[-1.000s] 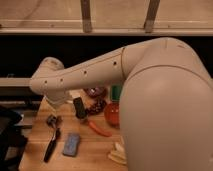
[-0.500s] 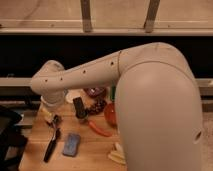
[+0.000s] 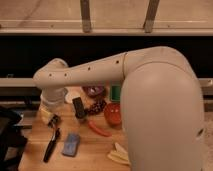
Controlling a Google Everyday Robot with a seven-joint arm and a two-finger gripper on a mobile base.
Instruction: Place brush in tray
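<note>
Slim black-handled brush (image 3: 51,145) lying flat on the pale wooden table top (image 3: 92,152), at the left near the front edge. Its long axis runs steeply from lower left to upper right, the far end pointing toward the gripper (image 3: 52,119) and the near end toward the front edge of the table. Which end carries the bristle head cannot be told.

The brush is outside the large green plastic tray (image 3: 115,93). Only a small patch of the tray shows, at the back of the table behind the white robot arm (image 3: 95,70), well apart from the brush.

The gripper hangs below the arm's downturned wrist, over the far end of the brush. Its jaws stand wide and hold nothing. Whether a fingertip touches the brush cannot be told.

A blue-grey rectangular sponge (image 3: 71,145) lies just right of the brush. Between the brush and the tray are a short dark rectangular block (image 3: 79,108) standing upright, a string of dark red beads (image 3: 96,106) and a round purple bowl (image 3: 94,90). An orange carrot (image 3: 99,129) lies in front of an orange-red bowl (image 3: 112,114), and pale yellow pieces (image 3: 119,154) rest at the front edge beside the robot's body.
</note>
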